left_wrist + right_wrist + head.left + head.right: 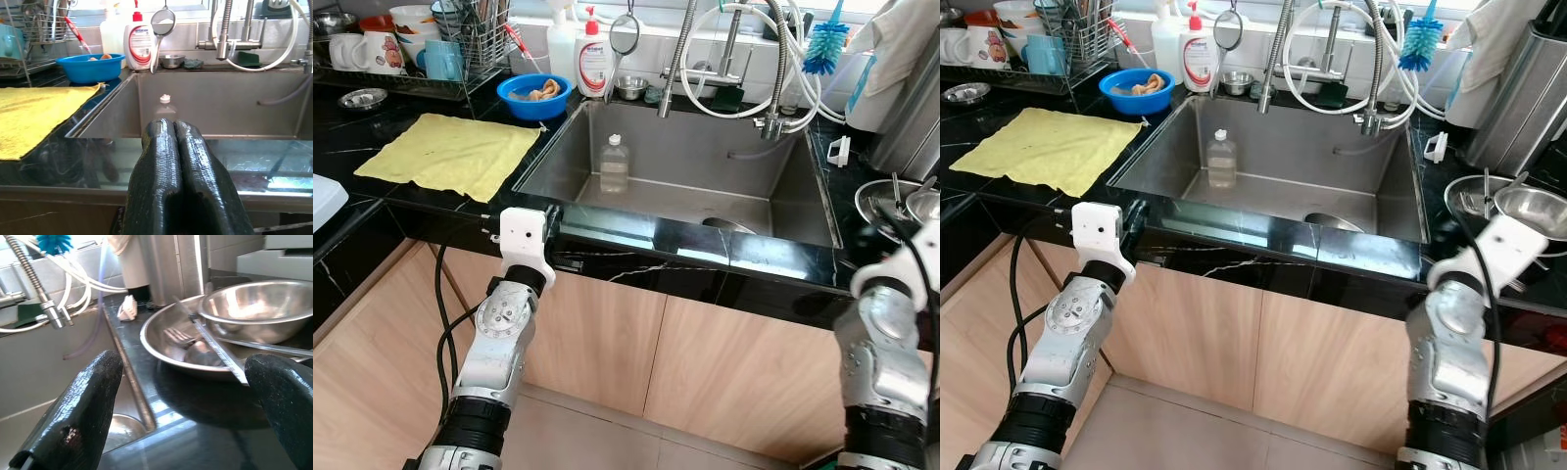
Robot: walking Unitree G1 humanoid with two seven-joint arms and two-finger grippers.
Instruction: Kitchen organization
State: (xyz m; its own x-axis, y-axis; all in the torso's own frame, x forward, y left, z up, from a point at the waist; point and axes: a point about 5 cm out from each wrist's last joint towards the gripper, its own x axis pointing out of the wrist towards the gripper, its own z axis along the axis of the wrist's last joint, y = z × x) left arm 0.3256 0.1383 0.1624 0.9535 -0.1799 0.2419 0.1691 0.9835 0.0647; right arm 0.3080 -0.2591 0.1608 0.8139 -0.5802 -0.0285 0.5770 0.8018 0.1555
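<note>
black counter (636, 240) bears yellow cloth (450, 153), blue bowl (533, 96), steel basin (1479, 203).

A clear plastic bottle (614, 164) with a white cap is standing upright in the steel sink (705, 157), just ahead of the left gripper (174, 128) (its fingers are pressing together). A yellow cloth (450, 153) is lying flat to that gripper's left.

Glossy black stone counter (636, 240) — brushed steel sink (705, 162), soft yellow cloth (450, 154), clear plastic bottle (614, 164) — matt wood cabinets (636, 343).
</note>
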